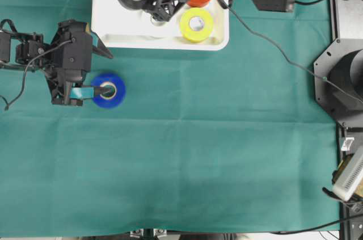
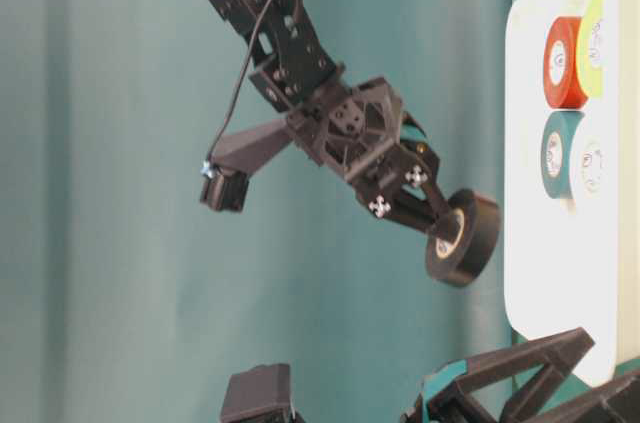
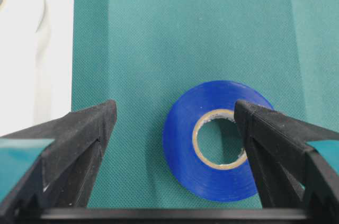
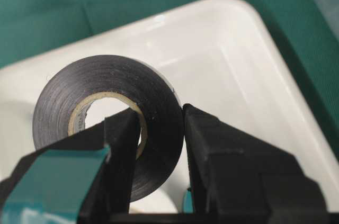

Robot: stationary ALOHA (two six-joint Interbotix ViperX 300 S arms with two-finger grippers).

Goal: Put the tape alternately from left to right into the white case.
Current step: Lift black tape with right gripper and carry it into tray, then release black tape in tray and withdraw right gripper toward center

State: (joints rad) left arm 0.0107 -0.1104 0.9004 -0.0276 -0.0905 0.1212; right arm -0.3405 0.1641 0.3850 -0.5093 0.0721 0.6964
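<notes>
Right gripper (image 4: 161,144): clenched on the wall of the black tape roll (image 4: 114,113), one finger inside its core, held in the air over the white case (image 1: 108,19).
Left gripper (image 1: 97,72): spread wide, grasping nothing; one finger hovers over the edge of the hole of the blue tape roll (image 3: 220,139) on the green cloth (image 1: 198,155).
In the case: yellow roll (image 1: 196,24), red-orange roll (image 2: 562,61), teal roll (image 2: 555,153), white roll (image 2: 590,165).
Writing: none readable.
</notes>
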